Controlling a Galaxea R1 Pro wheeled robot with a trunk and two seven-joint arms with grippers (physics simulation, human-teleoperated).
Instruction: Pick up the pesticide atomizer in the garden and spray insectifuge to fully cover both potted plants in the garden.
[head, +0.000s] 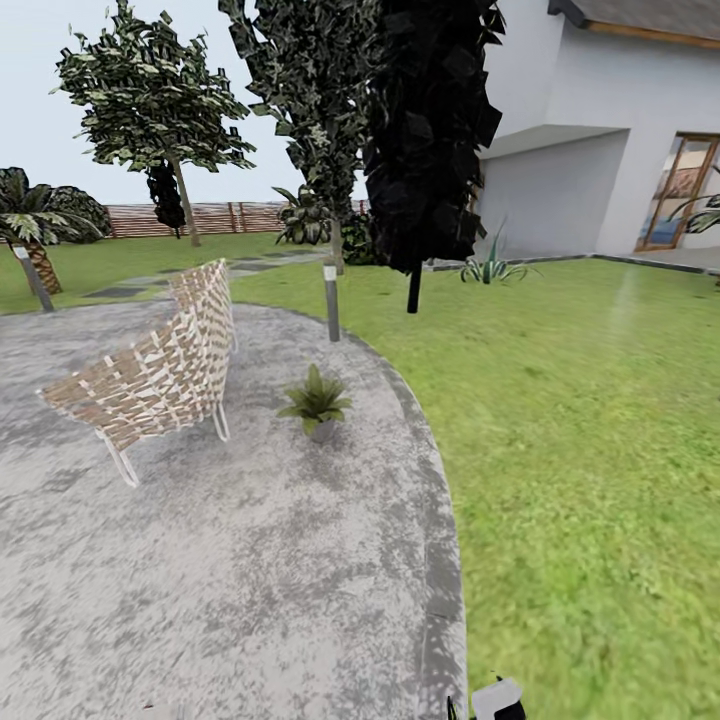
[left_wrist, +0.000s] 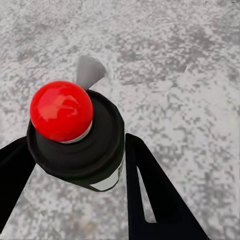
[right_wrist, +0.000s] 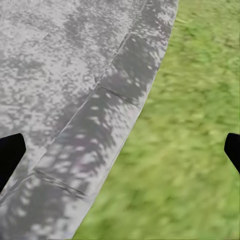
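The left fingers (left_wrist: 75, 195) were closed around the spray bottle (left_wrist: 75, 135), the right fingers (right_wrist: 120, 150) were wide open and empty, and from far off the spray might miss the potted plant (head: 316, 400).

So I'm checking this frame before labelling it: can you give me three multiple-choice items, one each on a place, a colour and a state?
1. Where does the potted plant stand?
A. on the lawn
B. on the paved patio, beside the woven chair
C. against the fence

2. What colour is the round cap of the spray can?
A. red
B. yellow
C. blue

3. How is the left gripper?
A. open, nothing in it
B. shut on the spray can
C. resting on the grass

Key: 1 B, grey paving surrounds its pot; 2 A, a glossy red dome tops the can; 3 B, black fingers flank the can's body.
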